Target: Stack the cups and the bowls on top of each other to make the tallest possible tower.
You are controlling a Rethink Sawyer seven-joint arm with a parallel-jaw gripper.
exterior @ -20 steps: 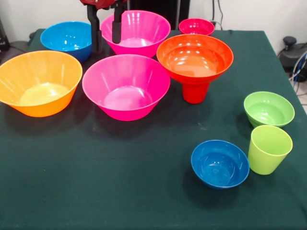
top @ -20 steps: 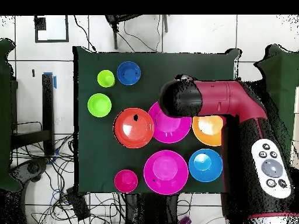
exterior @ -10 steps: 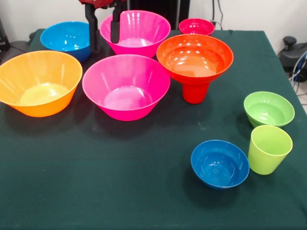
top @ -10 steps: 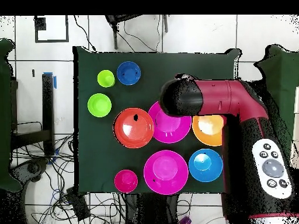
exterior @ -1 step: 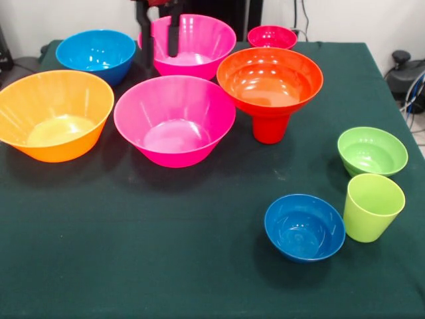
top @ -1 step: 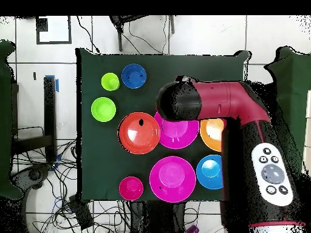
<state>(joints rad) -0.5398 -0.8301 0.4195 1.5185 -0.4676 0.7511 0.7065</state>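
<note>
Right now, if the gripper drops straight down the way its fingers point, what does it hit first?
Probably the table just in front of the near pink bowl: the open gripper hangs high up by that bowl's near side. Depth is unclear, so it might just miss.

bowls (exterior @ -1 step: pixel 174 119): glossy smooth plastic | lime green cup (exterior @ -1 step: pixel 372 207): smooth plastic, duller sheen | table cover (exterior @ -1 step: pixel 133 252): matt dark green cloth | arm shell (top @ -1 step: pixel 234 104): smooth, glossy

Wide bowl (exterior @ -1 step: pixel 269 78) atop cup (exterior @ -1 step: pixel 270 128)

eight bowls (exterior @ -1 step: pixel 174 118) and two cups (exterior @ -1 step: pixel 372 207).
</note>
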